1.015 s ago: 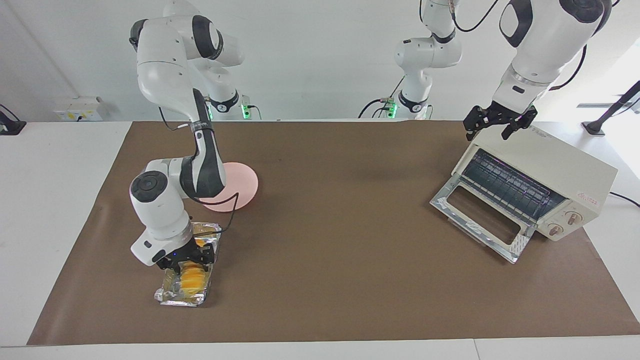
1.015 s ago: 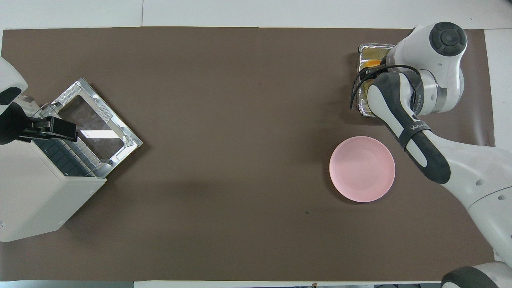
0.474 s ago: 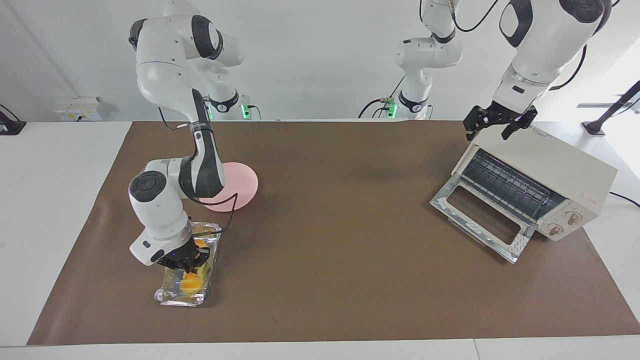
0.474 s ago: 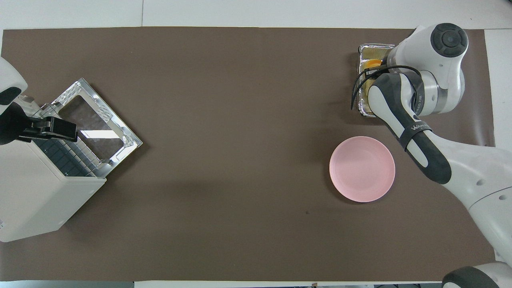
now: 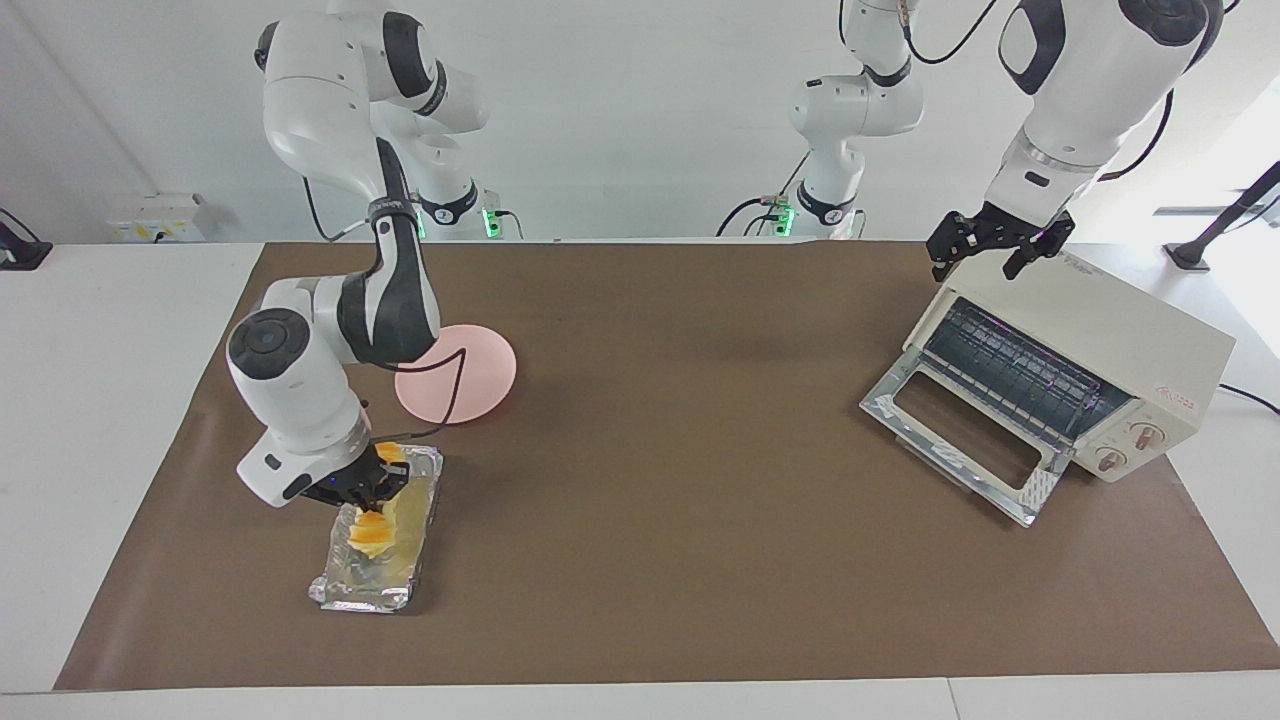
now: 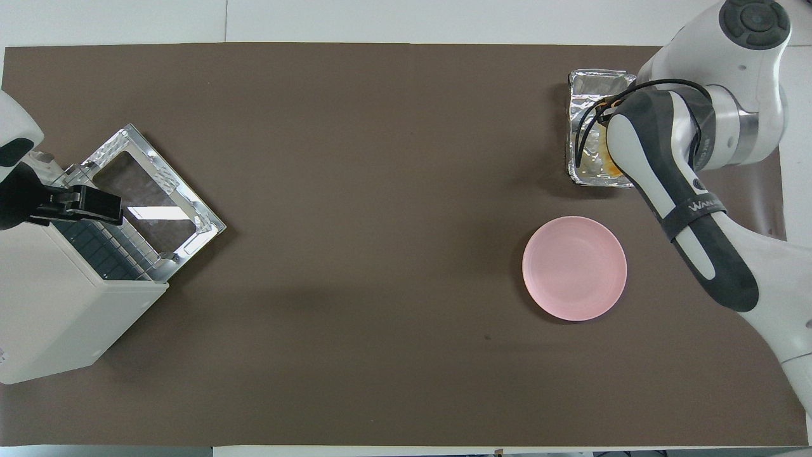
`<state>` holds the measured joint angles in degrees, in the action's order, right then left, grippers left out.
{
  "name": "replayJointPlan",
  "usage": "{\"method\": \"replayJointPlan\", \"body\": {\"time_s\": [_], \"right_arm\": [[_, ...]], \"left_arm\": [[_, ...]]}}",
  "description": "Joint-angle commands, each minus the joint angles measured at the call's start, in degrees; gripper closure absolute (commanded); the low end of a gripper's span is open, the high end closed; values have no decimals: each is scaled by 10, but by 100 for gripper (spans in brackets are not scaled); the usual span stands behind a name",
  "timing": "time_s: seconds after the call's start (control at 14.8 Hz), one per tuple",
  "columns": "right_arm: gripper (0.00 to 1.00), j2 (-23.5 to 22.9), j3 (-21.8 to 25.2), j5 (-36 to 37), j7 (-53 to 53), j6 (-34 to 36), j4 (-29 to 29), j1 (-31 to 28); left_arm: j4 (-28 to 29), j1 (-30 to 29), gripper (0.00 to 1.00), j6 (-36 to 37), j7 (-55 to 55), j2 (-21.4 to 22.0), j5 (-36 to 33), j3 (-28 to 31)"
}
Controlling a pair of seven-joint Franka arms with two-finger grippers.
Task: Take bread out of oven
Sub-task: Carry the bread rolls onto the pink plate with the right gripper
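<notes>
Lifted clear since a second ago, the bread [image 5: 371, 528] now hangs from the right hand [image 5: 365, 497], which has clenched on its middle and risen above the foil tray [image 5: 345, 590]. Earlier that hand sat low over the loaf with its fingers wide apart; now they pinch the loaf so it hangs roughly level, just over the tray's floor. From overhead the forearm hides most of the loaf, and the tray [image 6: 585, 86] shows largely bare.

Grasping the middle seems a way to get the long loaf out of the tray's raised walls without dragging the foil along. The tray lies on the brown surface [image 5: 650, 450] toward the right arm's end, and the pink plate [image 5: 478, 380] sits just beside it, nearer the robots, probably as the place to set the loaf down.

At the left arm's end, the oven [image 5: 1090, 350] stands with its door dropped open and its rack bare, so the bread is already out. The left hand [image 5: 998, 250] waits released above the oven's top corner.
</notes>
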<state>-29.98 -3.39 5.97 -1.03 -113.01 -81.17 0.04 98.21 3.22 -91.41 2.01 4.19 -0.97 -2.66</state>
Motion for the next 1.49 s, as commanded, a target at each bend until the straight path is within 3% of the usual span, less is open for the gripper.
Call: {"method": "replayJointPlan", "body": {"time_s": [0.0,0.34,0.68,0.95,1.29,1.35,1.42], "right_arm": [[100,87,-7,-10,16,32,-77,4],[100,274,-6,-49,73,-66,-349,38],[100,355,-6,-49,113,-253,-556,71],[100,371,-6,-49,102,-325,-624,65],[100,366,-6,-49,103,-344,-633,63],[62,366,-6,-49,105,-343,-632,63],[1,366,-6,-49,107,-340,-632,62]], "left_arm": [[-3,-7,0,-4,-4,-1,-5,-2],[-3,-7,0,-4,-4,-1,-5,-2],[-3,-7,0,-4,-4,-1,-5,-2],[-3,-7,0,-4,-5,-1,-5,-2],[-3,-7,0,-4,-5,-1,-4,-2],[-3,-7,0,-4,-4,-1,-5,-2],[-3,-6,0,-4,-5,-1,-5,-2]]}}
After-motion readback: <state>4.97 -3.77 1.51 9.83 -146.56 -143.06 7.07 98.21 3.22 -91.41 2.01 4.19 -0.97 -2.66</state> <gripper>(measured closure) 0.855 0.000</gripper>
